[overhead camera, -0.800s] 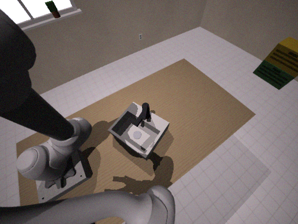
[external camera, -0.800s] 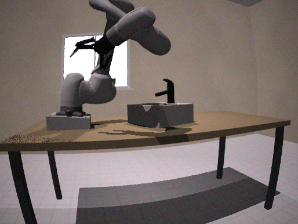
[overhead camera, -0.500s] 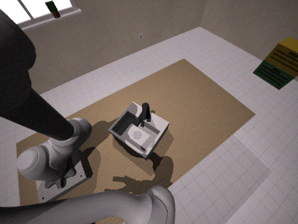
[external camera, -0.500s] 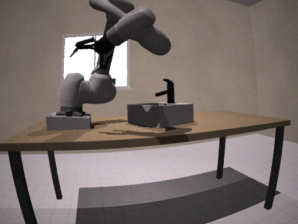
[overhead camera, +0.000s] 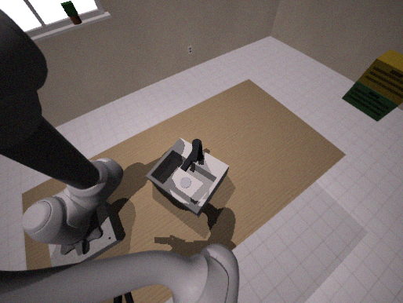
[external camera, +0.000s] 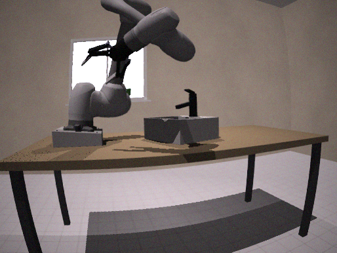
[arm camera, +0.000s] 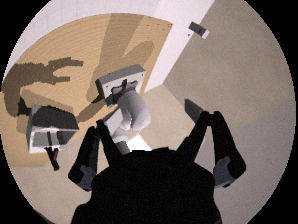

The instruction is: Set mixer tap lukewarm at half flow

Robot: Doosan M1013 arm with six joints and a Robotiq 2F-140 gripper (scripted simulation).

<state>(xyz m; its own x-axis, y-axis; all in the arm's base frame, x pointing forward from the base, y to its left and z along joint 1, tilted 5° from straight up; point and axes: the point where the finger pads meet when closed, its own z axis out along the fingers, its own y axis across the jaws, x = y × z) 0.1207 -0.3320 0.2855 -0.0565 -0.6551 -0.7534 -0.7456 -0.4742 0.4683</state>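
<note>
Nearest in the exterior view: a wooden table [external camera: 269, 139] on dark legs, bearing all else. On its left end, a grey base block [external camera: 59, 139] carrying the arm [external camera: 98, 99], which was folded up and back over itself. Gripper [external camera: 93, 54]: held high above the base, well apart from the tap, fingers spread wide and pinching nothing; the wrist view showed both dark fingers splayed with only the arm's own link and base block, floor and table between them. Mid-table: a grey sink block [external camera: 203, 129] with a shallow basin. At its back edge, the mixer tap [external camera: 191, 105], a dark upright column with a spout reaching out over the basin. Lever [external camera: 189, 91]: a short dark bar at the column's top, appearing low and roughly in line with the spout, though the exact angle and lift could not be told at this size. The red and blue dots were not discernible. Handling, by judgement: a rigid metal-like part on a fixed pivot, not fragile, likely smooth and narrow, so prone to slipping from the pads; best taken near its free outer end, pads on its two flanks, for leverage in both swing and lift. Half lift has no end stop, so it calls for a slow, measured raise. Farthest: a bright window [external camera: 138, 82] in the beige wall.
</note>
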